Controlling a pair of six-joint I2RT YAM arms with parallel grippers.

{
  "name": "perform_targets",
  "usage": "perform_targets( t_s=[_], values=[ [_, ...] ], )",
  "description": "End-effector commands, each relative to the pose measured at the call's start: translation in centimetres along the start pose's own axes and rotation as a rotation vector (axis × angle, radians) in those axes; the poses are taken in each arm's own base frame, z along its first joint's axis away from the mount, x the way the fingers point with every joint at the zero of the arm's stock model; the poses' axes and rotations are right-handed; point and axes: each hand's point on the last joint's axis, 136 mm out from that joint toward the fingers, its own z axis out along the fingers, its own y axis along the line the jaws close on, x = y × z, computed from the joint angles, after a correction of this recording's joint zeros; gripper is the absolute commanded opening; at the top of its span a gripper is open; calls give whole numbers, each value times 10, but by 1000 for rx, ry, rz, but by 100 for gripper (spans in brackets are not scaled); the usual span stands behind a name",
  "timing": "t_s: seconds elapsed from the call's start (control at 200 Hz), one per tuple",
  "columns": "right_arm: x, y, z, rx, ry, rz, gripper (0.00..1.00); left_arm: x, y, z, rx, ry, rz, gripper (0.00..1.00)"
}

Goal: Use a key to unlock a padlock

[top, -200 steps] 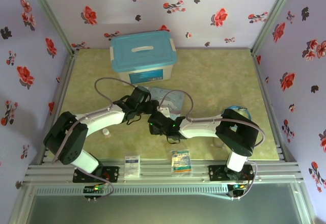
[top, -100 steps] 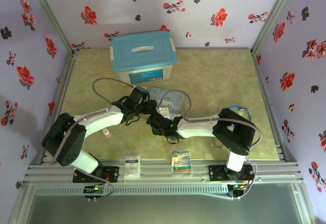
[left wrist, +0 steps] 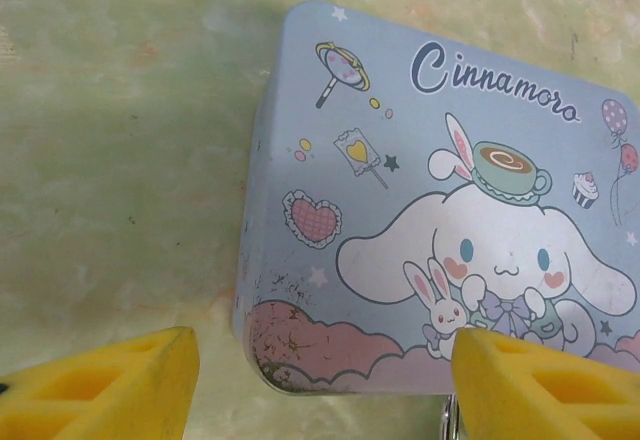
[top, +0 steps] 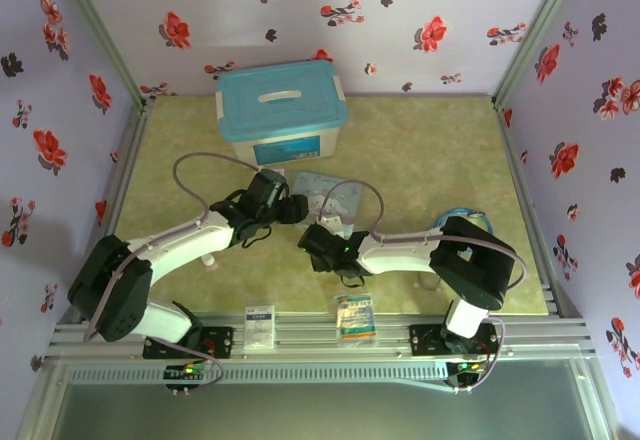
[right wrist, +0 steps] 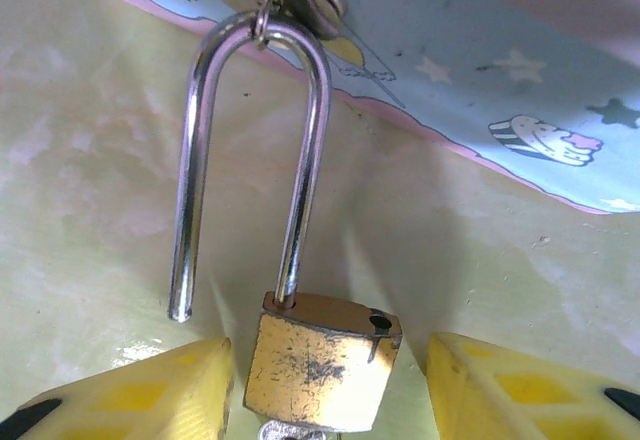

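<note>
right wrist view: padlock (right wrist: 320,370), shackle sprung, hooked through the tin's (right wrist: 520,70) ring, lies on the table between the spread right gripper (right wrist: 325,360), untouched. likely light, stiff, slick; pinch the brass body's flat faces. left gripper (left wrist: 325,345) released, empty, over the tin.

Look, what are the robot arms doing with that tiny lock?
The right gripper has its yellow fingers on either side of the small brass padlock, with gaps, not squeezing it. The padlock's loop is already open, one end free, and it is hooked through a ring on the blue cartoon tin. The left gripper hovers open above that tin.
</note>
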Motion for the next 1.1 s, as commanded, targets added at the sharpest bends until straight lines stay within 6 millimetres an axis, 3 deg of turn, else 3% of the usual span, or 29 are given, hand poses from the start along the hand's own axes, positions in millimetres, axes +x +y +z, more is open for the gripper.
perform_targets(
  t_s=[0.0,0.255,0.465,0.68,0.935,1.095],
  values=[
    [-1,12,13,-67,17,55,52,10,3,-7,1,21,-1,68],
    [3,4,15,-39,36,78,41,14,6,-11,3,20,-17,68],
    [5,-7,13,-22,9,132,31,1,2,-16,16,-17,-7,70],
    [6,-31,2,14,-4,171,28,-16,-3,-4,14,-32,13,75],
    [9,-65,-4,61,-1,209,27,-18,-12,14,36,-27,14,75],
    [9,-74,-6,74,-2,219,28,-21,-15,26,37,-27,18,75]
  ],
)
